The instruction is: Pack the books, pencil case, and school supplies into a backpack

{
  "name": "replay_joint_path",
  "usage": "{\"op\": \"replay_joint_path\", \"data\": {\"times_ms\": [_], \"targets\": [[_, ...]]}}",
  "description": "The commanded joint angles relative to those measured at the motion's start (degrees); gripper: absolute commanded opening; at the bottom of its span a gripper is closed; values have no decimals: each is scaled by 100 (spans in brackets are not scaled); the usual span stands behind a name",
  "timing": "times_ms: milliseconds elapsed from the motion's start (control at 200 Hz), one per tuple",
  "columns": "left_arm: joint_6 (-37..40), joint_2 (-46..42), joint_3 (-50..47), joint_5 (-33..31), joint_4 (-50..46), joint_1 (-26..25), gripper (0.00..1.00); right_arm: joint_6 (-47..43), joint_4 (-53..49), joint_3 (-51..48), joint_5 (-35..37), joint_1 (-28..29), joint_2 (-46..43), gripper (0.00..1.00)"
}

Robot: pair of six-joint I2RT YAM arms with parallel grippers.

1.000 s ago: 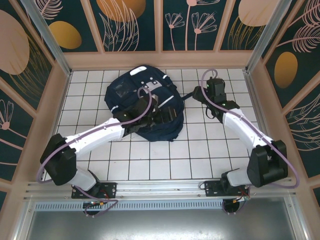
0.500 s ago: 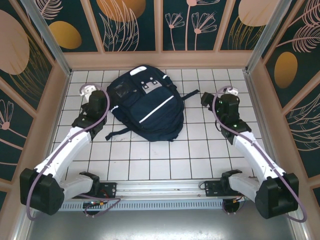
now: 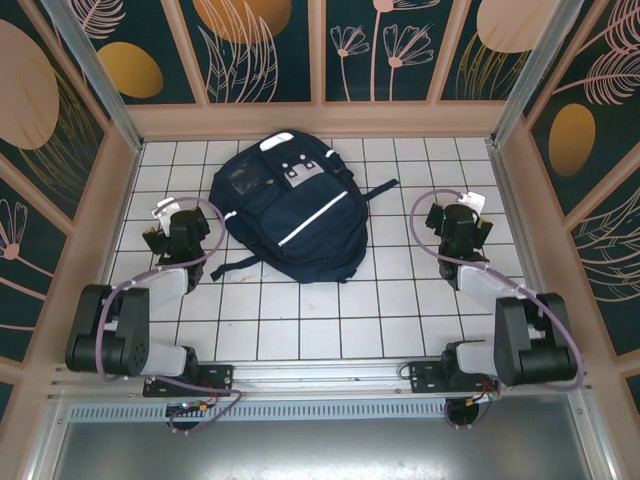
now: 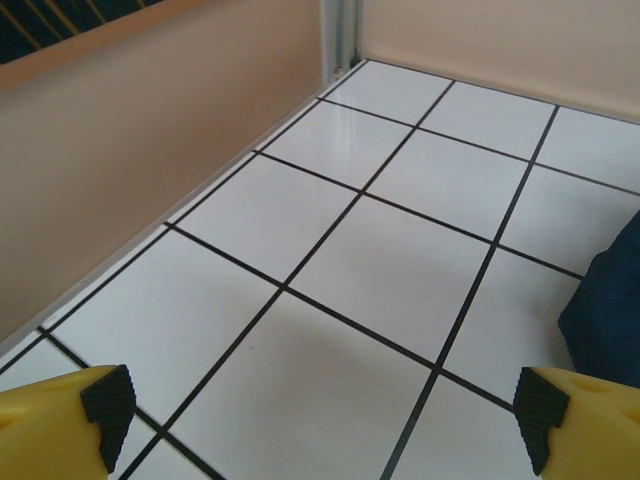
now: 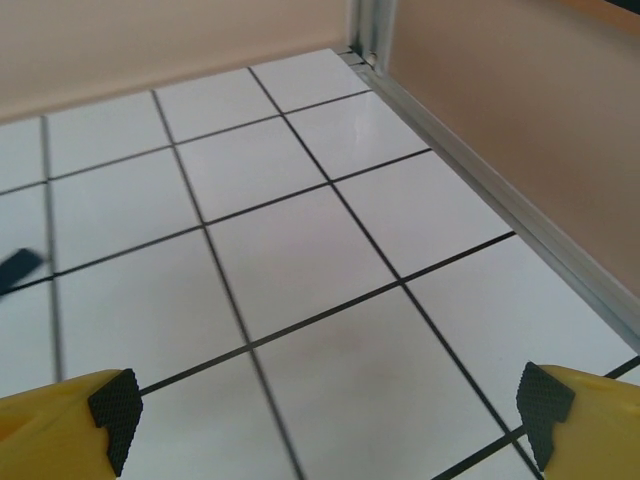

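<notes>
The white tiled bench [image 3: 320,320] spreads across your whole work area, ruled by dark grout lines and fenced by a low beige wall [image 3: 320,120]. Behind that wall stand panels painted with leaves and orange ovals [image 3: 250,50].

Your backpack [image 3: 290,215] lies flat on the bench, in the far half and a little left of centre. It is navy, with a white stripe slanting across its front and pale buckles near the far end. One dark strap [image 3: 380,188] trails out to its right, and another [image 3: 232,265] curls out from its near left corner. From the left wrist you see a navy edge of the backpack [image 4: 610,300] at the right border. From the right wrist the end of a dark strap [image 5: 18,268] lies on a tile at the left border.

The left arm [image 3: 150,290] is folded close to its base, its wrist left of the backpack and clear of it. The right arm [image 3: 485,285] is folded the same way on the other side, well apart from the bag.

The left jaws stand wide with nothing between them, above bare tiles near the left wall [image 4: 130,150]. The right jaws are spread just as wide and hold nothing, over bare tiles beside the right wall [image 5: 520,100].

Each yellow finger ends in a black ridged pad: the left pads [image 4: 108,400] and the right pads [image 5: 115,400] sit at the lower corners of their views.
</notes>
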Motion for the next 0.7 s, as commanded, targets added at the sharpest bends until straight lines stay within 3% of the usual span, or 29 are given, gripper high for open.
{"op": "replay_joint_path", "data": {"times_ms": [0,130,200,355,460,515,695], "targets": [[715,365,-371,486,2099,107,99,-442,1823,-187,-33,-189,446,99],[731,382,-589,971,2502,227,99,-135,1532,65,-1376,-677,739,99],[831,313,-1000,1294,3166,251,99,-151,2195,-326,-1921,-841,804,99],[1026,624,-1404,1834,4228,271,99,-333,4010,-1401,-2140,-762,825,99],[988,578,-1372,1933,4067,324,99,-483,4947,-1690,-2357,-711,1230,99],[983,574,-1364,1944,4039,332,99,-545,4388,-1480,-2438,-688,1172,99],[1002,556,-1384,1945,4058,332,99,-568,4506,-1496,-2492,-707,1213,99]]}}
